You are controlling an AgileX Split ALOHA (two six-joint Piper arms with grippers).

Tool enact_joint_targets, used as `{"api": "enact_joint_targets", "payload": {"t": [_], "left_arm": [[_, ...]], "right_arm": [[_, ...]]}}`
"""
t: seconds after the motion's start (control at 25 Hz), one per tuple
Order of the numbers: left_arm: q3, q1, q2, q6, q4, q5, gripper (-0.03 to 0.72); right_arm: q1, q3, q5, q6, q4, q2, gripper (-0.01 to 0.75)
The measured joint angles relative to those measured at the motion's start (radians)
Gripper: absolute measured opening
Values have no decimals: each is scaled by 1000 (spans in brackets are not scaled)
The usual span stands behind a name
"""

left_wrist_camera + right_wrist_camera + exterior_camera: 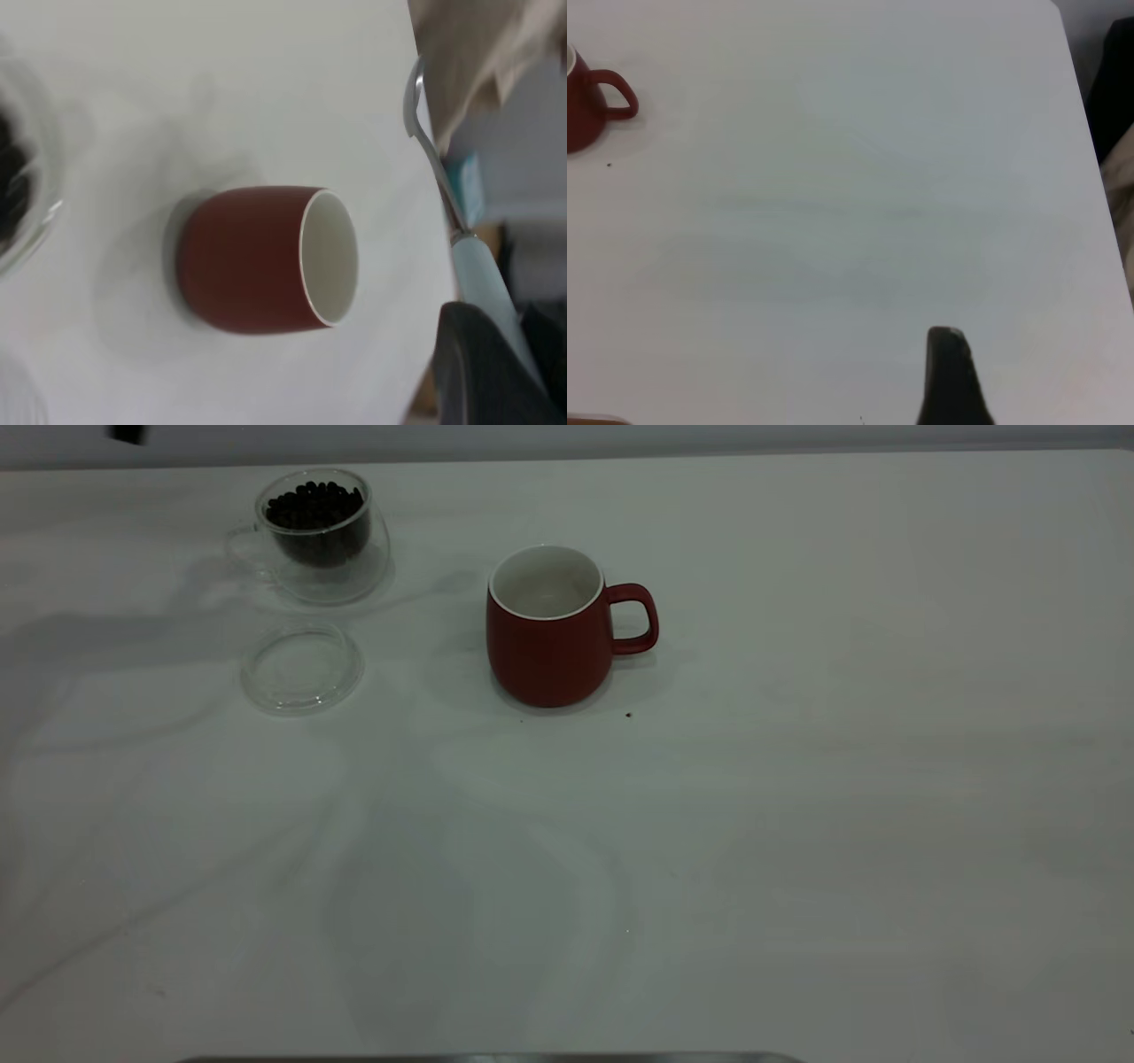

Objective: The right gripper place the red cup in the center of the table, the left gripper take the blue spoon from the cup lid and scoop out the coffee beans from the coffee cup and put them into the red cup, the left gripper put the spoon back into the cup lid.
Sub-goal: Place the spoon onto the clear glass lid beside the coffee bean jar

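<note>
Exterior view shows the red cup [551, 638] upright near the middle of the table [797, 824], handle toward the right arm's side, a dark speck just beside its base. The coffee cup [321, 536] stands farther back toward the left arm's side, holding coffee beans [314, 506], with the bare cup lid [302, 667] just in front of it. Left wrist view shows the left gripper [483, 354] clamped on the blue spoon [461, 239] by its handle, its bowl raised beyond the red cup. Only one finger of the right gripper [950, 376] shows; the gripper is open.

table [797, 824], red cup [549, 651], coffee cup [323, 536], cup lid [302, 668]
</note>
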Motion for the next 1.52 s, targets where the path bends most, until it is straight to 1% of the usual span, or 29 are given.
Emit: {"api": "enact_joint_targets", "payload": {"t": [0.12, 0.28, 0.36, 0.52, 0.68, 0.72, 0.76, 0.8, 0.84, 0.88, 0.92, 0.96, 1.0, 1.04, 1.08, 1.2, 1.36, 1.52], "left_arm": [[0, 33, -24, -136, 72, 1, 122], [0, 33, -62, -200, 165, 3, 122], [0, 29, -90, -214, 166, 3, 122], [0, 27, -170, -221, 114, 3, 122], [13, 22, -246, -239, 147, 3, 122], [61, 15, -273, -264, 173, 1, 122], [158, -1, -318, -267, 221, -9, 122], [268, -29, -363, -230, 265, -14, 122], [415, -59, -422, -186, 279, -29, 122], [556, -91, -481, -128, 259, -83, 122], [653, -109, -525, -72, 200, -160, 122], [733, -107, -566, -28, 131, -236, 122], [772, -85, -587, 1, 84, -273, 122], [783, -51, -589, 28, 48, -285, 122], [782, -14, -582, 52, 27, -279, 122], [777, 63, -540, 83, 13, -232, 122], [776, 123, -491, 125, 27, -235, 122], [771, 153, -414, 211, 22, -268, 122]], "right_arm": [[0, 0, 0, 0, 0, 0, 531], [0, 0, 0, 0, 0, 0, 531], [0, 0, 0, 0, 0, 0, 531], [0, 0, 0, 0, 0, 0, 531], [0, 0, 0, 0, 0, 0, 531], [0, 0, 0, 0, 0, 0, 531], [0, 0, 0, 0, 0, 0, 531], [0, 0, 0, 0, 0, 0, 531], [0, 0, 0, 0, 0, 0, 531], [0, 0, 0, 0, 0, 0, 531], [0, 0, 0, 0, 0, 0, 531], [0, 0, 0, 0, 0, 0, 531], [1, 0, 0, 0, 0, 0, 531], [1, 0, 0, 0, 0, 0, 531], [1, 0, 0, 0, 0, 0, 531], [1, 0, 0, 0, 0, 0, 531], [1, 0, 0, 0, 0, 0, 531], [1, 0, 0, 0, 0, 0, 531]]}}
